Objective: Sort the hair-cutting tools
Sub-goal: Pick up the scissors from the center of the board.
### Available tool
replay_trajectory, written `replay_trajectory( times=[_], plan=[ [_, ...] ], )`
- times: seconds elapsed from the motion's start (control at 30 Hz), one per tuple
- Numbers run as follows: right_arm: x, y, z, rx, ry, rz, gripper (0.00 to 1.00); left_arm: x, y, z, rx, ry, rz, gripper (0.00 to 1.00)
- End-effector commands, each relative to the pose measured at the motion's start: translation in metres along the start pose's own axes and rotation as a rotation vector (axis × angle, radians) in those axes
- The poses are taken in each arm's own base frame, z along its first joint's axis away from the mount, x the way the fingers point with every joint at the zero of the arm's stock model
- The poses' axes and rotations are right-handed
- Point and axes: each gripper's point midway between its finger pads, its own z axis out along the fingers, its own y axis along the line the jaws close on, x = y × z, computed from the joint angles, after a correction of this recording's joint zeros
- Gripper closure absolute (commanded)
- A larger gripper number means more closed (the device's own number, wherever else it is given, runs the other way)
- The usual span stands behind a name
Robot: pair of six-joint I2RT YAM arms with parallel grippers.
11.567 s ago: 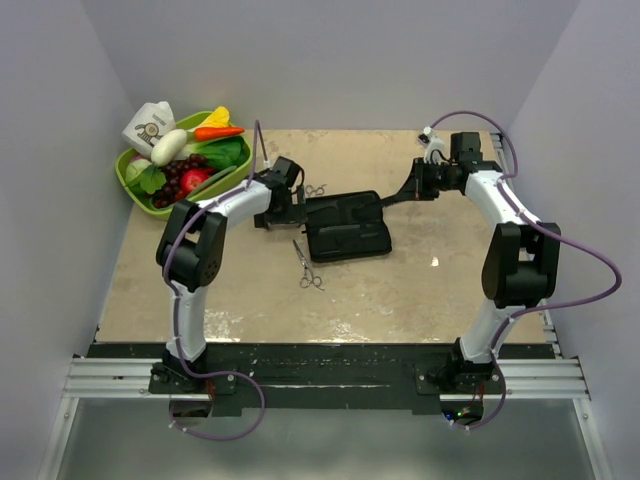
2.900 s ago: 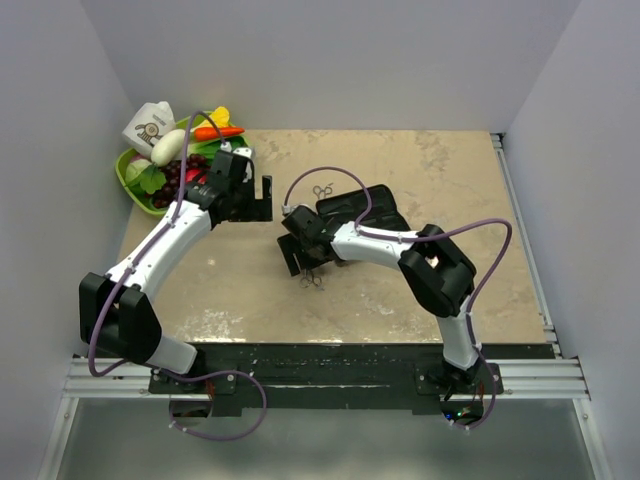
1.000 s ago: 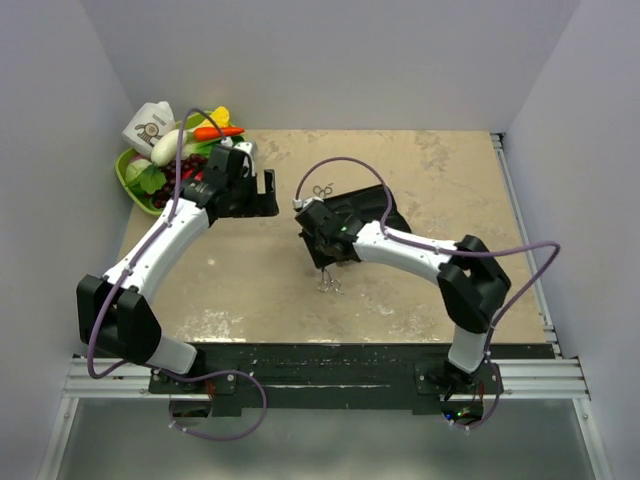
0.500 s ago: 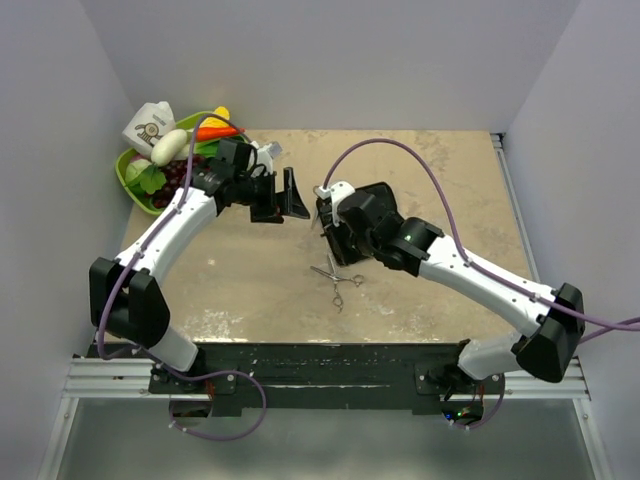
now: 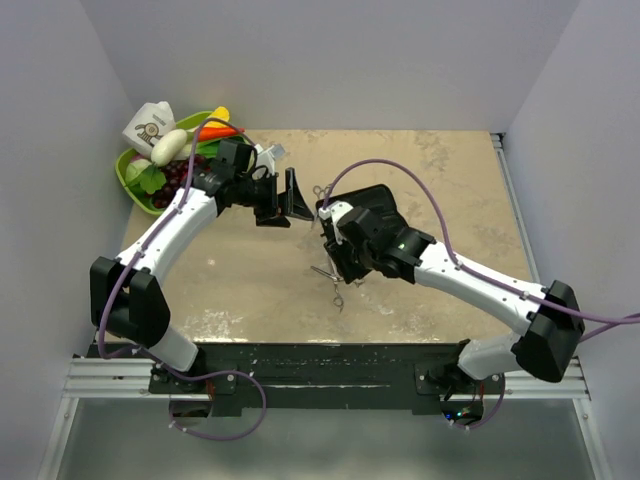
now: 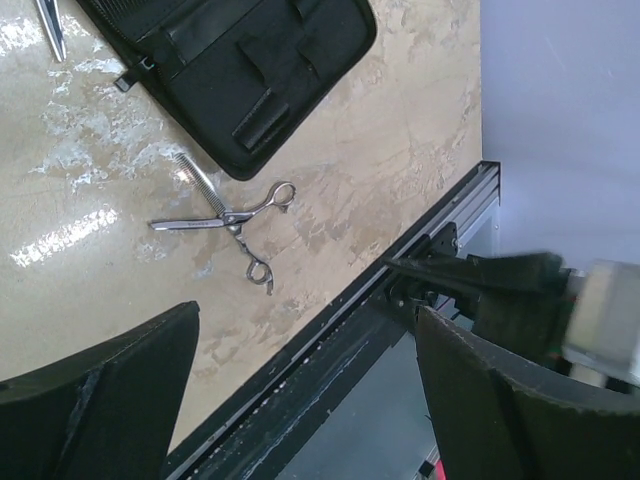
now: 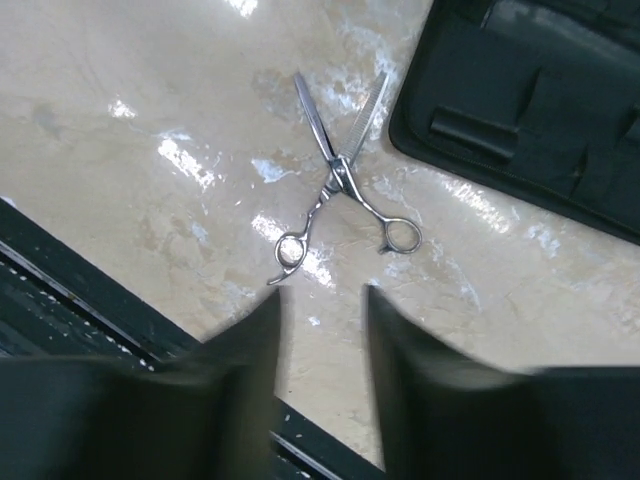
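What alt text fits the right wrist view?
Silver thinning scissors lie open on the beige tabletop, beside a black case. The right pincer hovers above them, open and empty.

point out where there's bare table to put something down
Bare beige marbled tabletop lies far right, between the flat black rectangular case and the right edge, and near left, between the white left arm and the black front rail. The middle is crowded: case, open silver metal scissors, both arms.
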Motion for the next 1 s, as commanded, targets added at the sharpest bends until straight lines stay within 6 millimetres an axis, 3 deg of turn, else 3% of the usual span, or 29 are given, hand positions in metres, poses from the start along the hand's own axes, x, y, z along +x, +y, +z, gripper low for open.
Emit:
replay_trajectory(
  times=[0.0,0.07,0.13,0.33,0.57,0.97],
  plan=[
    [0.017,0.016,0.022,-0.071,0.057,-0.005,0.46,0.001,-0.005,-0.009,0.013,-0.018,-0.006,0.08],
    [0.022,0.023,0.030,-0.107,0.078,-0.008,0.33,-0.003,0.000,-0.012,-0.030,-0.050,0.003,0.08],
    [0.032,0.028,0.044,-0.124,0.122,-0.015,0.32,-0.004,0.005,-0.014,-0.061,-0.065,0.015,0.08],
    [0.037,0.028,0.072,-0.101,0.154,-0.025,0.31,-0.004,0.012,-0.021,-0.124,-0.085,0.028,0.08],
    [0.046,0.013,0.107,-0.005,0.184,-0.074,0.34,0.004,0.013,-0.023,-0.118,-0.084,0.024,0.08],
    [0.042,0.003,0.132,0.048,0.180,-0.112,0.38,0.011,0.017,-0.024,-0.130,-0.069,0.025,0.08]
  ],
)
